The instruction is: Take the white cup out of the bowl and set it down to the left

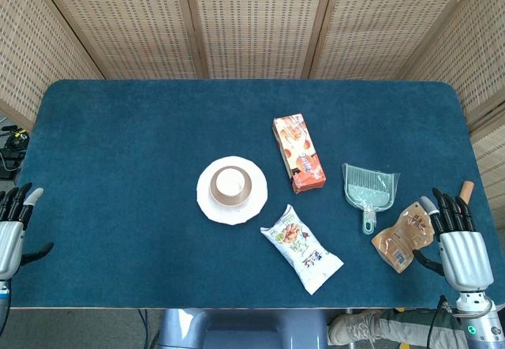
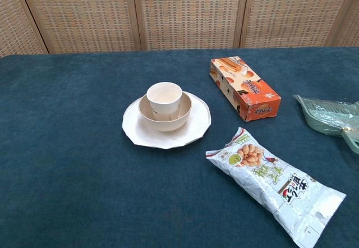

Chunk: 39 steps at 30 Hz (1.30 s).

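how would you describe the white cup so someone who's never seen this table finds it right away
On the blue table, look just left of centre for the white plate. A shallow beige bowl sits on it, and the white cup stands upright inside that bowl. It is the only cup there; its neighbours to the right are an orange box and a flat nut packet.

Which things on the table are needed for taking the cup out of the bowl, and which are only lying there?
Needed:
white cup, standing upright in the bowl
bowl, on the white plate
left hand, holding nothing

Only lying there:
orange box
snack bag
green dustpan
brown pouch
right hand
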{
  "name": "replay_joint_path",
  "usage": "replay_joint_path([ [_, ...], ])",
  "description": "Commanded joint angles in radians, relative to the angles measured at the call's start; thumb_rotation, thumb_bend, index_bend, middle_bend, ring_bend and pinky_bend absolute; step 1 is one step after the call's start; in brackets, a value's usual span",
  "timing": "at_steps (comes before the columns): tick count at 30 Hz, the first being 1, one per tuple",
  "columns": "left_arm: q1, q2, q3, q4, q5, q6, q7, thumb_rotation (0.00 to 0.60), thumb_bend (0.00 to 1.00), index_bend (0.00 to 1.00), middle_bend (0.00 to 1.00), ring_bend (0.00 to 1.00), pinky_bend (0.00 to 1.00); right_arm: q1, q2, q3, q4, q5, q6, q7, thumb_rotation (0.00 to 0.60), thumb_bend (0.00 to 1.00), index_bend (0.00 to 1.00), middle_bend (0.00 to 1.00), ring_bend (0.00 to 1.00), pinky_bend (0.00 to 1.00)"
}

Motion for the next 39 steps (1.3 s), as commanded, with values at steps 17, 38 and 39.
replay_joint_path([
  [17, -0.005, -0.003, 0.004, 0.003, 0.008, -0.010, -0.013, 0.600, 0.07, 0.00, 0.00, 0.00, 0.00, -0.002, 0.003, 0.004, -0.004, 0.007, 0.000, 0.015, 0.600, 0.13, 0.08, 0.00, 0.00, 0.05],
  [38, -0.301, 0.011, -0.142, -0.137, -0.101, -0.358, 0.080, 0.600, 0.09, 0.25, 0.00, 0.00, 0.00, 0.012, 0.014, 0.027, 0.026, 0.057, -0.037, 0.107, 0.600, 0.13, 0.10, 0.00, 0.00, 0.05],
  [39, -0.333, -0.003, -0.157, -0.134, -0.126, -0.389, 0.113, 0.600, 0.10, 0.28, 0.00, 0.00, 0.00, 0.013, 0.015, 0.029, 0.029, 0.063, -0.043, 0.114, 0.600, 0.13, 0.10, 0.00, 0.00, 0.05],
])
